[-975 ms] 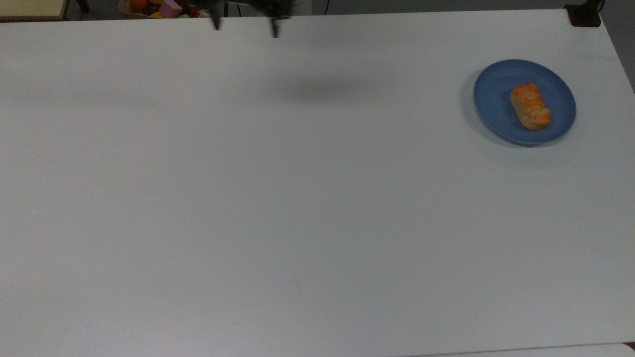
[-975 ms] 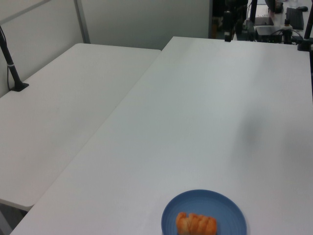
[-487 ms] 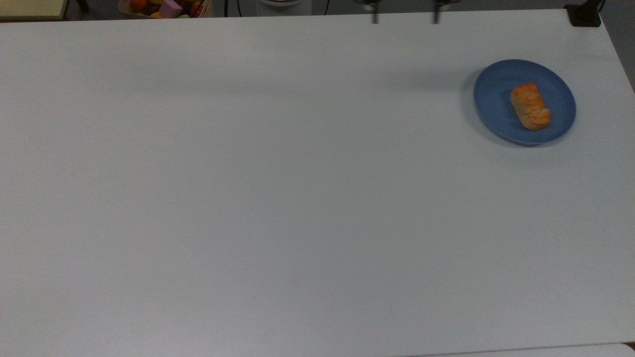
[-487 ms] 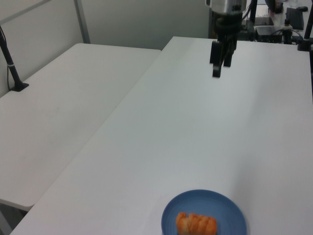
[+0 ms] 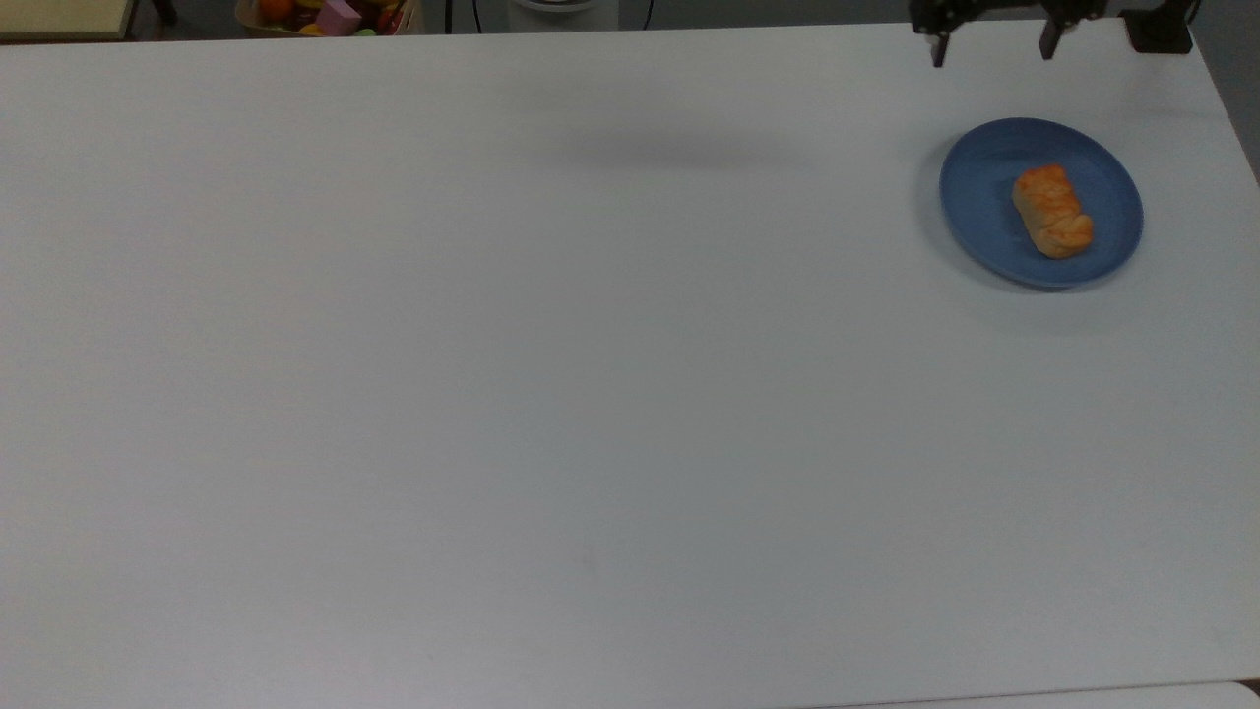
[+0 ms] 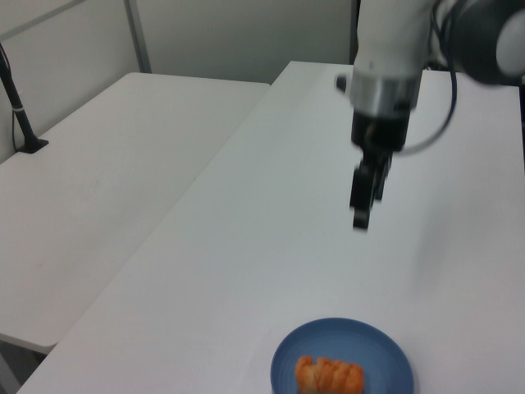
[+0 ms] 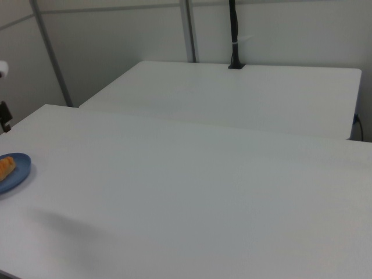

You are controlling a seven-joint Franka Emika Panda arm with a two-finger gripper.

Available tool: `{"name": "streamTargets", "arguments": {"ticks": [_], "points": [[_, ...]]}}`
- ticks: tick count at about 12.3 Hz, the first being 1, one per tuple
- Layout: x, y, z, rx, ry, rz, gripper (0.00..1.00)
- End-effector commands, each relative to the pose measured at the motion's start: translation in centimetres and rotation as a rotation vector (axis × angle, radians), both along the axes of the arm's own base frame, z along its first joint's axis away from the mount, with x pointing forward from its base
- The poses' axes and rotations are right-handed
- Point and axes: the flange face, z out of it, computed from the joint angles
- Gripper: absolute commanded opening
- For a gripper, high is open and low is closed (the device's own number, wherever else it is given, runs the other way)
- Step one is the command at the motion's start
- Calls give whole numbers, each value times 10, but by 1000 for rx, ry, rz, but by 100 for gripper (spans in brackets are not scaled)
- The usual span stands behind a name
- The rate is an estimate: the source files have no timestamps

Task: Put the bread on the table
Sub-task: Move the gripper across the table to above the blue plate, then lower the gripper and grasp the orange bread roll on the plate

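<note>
Big plain white desk [image 5: 551, 394], mostly bare. The bread [image 5: 1052, 211] sits on a blue plate [image 5: 984, 187] out around 2 o'clock in the top view. The pincer [image 5: 994, 47] hangs above the desk near the far edge, roughly 11 o'clock from the plate, spread wide and carrying nothing, not touching the bread.

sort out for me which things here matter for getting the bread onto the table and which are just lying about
Part of the job:
- bread, lying on the blue plate
- table
- gripper, open, above the table near the plate

Just lying about:
- bin of coloured items beyond the table's far edge
- black post on the neighbouring table
</note>
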Motion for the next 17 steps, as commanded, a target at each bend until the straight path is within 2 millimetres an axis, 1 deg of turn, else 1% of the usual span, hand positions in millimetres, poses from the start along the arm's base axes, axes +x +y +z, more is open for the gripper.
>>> {"name": "streamTargets", "arguments": {"ticks": [1, 2, 4, 5, 7, 8, 9, 10, 11, 12, 13, 14, 15, 16, 17], "points": [[10, 55, -55, -38, -31, 14, 100], [5, 75, -76, -53, -51, 33, 100], [-4, 109, -110, -59, -59, 56, 100], [-6, 121, -130, -69, -50, 52, 100], [-9, 139, -156, -37, -69, 66, 100], [-5, 142, -171, -26, -84, 66, 100], [-6, 146, -180, -23, -98, 76, 99], [-8, 150, -189, -22, -115, 89, 89], [-7, 151, -192, -15, -132, 95, 62], [-6, 152, -197, -14, -133, 96, 51], [-7, 153, -199, -16, -131, 99, 49], [-8, 152, -203, -31, -139, 111, 39], [-9, 152, -203, -45, -153, 124, 17], [-9, 151, -201, -51, -161, 130, 0], [-8, 150, -194, -48, -165, 127, 0]]}}
